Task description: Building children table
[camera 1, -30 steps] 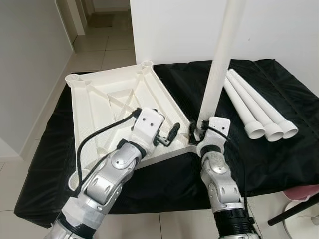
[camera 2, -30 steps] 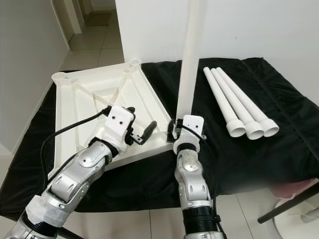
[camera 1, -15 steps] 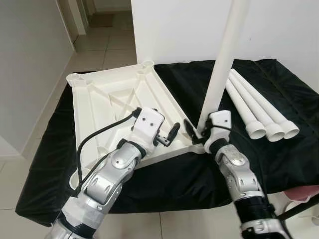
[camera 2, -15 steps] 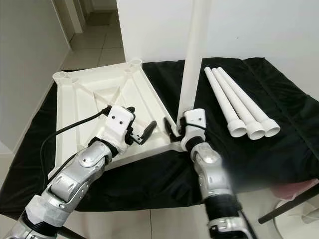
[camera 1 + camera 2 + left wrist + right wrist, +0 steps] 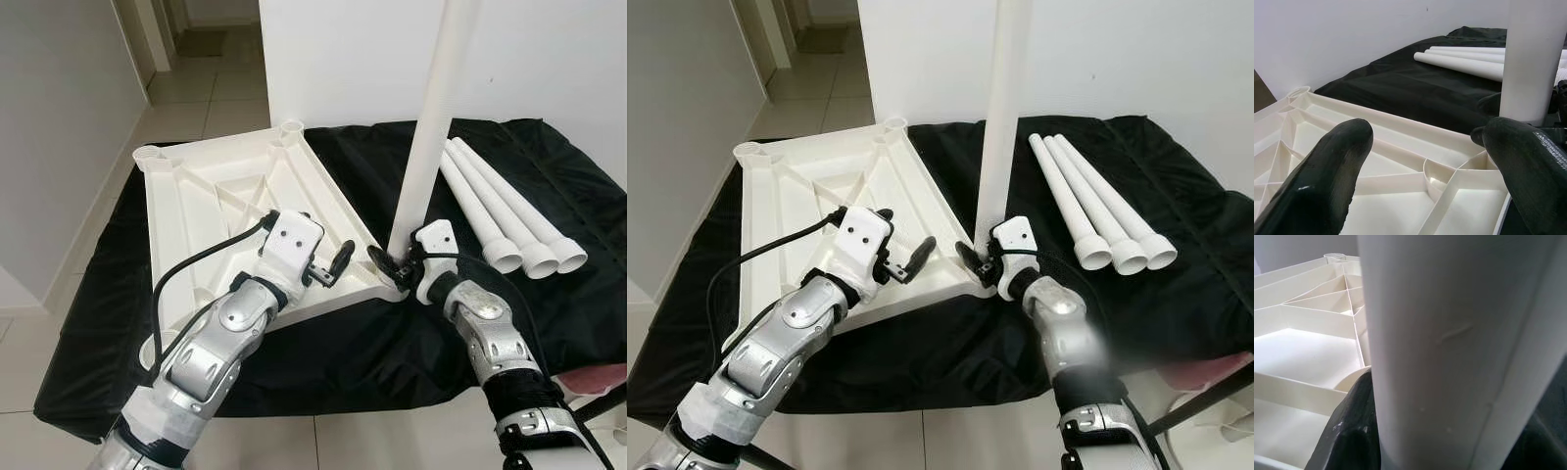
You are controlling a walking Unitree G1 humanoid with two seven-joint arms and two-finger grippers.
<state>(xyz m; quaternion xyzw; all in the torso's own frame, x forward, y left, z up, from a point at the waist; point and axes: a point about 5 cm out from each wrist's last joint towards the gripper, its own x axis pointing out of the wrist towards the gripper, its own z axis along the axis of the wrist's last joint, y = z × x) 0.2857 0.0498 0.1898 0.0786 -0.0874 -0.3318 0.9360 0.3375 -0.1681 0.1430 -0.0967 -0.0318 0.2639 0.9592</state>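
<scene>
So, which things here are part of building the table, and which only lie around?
Part of the job:
- upturned white tabletop
- upright leg at its near corner, held by the right gripper
- three spare legs on the black cloth
- left gripper, open over the tabletop

Lying about:
- pink object
- black bar beside it

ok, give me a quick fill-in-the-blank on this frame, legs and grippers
The right gripper is shut on the upright ____.
Loose legs lying on the black cloth: ____.
The left gripper is ____, over the tabletop.
The tabletop lies ____ side up.

Missing: leg; three; open; under
</scene>
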